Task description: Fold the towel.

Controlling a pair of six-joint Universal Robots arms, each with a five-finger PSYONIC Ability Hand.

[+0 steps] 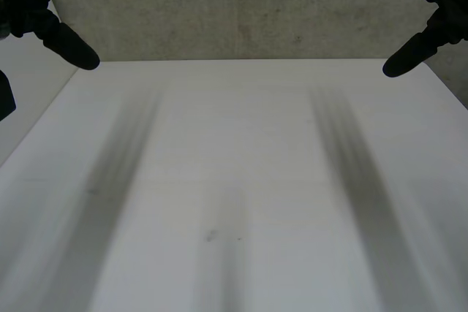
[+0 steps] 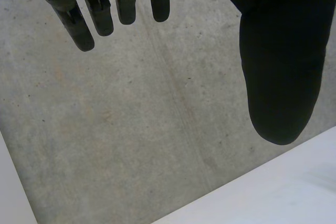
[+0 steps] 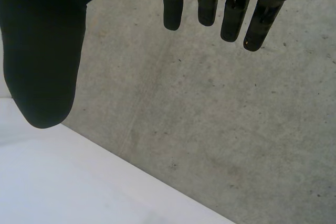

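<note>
Towel: where it lies cannot be told from these views.

Head view: the white bench [image 1: 234, 180] runs from the near edge to a straight far edge, with grey concrete floor [image 1: 241, 12] beyond it. The left hand [image 1: 33, 5] hangs at about 10 o'clock, over the bench's far left corner, one dark digit slanting down toward 4 o'clock. The right hand [image 1: 431, 20] hangs at about 2 o'clock, over the far right corner, one digit slanting down toward 8 o'clock. The two hands are well apart, each clear of the bench surface.

Left wrist view: the left hand's fingers [image 2: 113, 3] are straight and side by side, standing well apart from the thumb [image 2: 278, 66], with only air between them. Beyond the fingertips lies the concrete floor; the bench's edge passes under the tip of the thumb.

Right wrist view: the right hand's fingers [image 3: 231, 9] are likewise straight and spread wide from the thumb [image 3: 44, 51], clasping nothing. Concrete floor lies beyond the fingertips, and the bench sits under the tip of the thumb.
</note>
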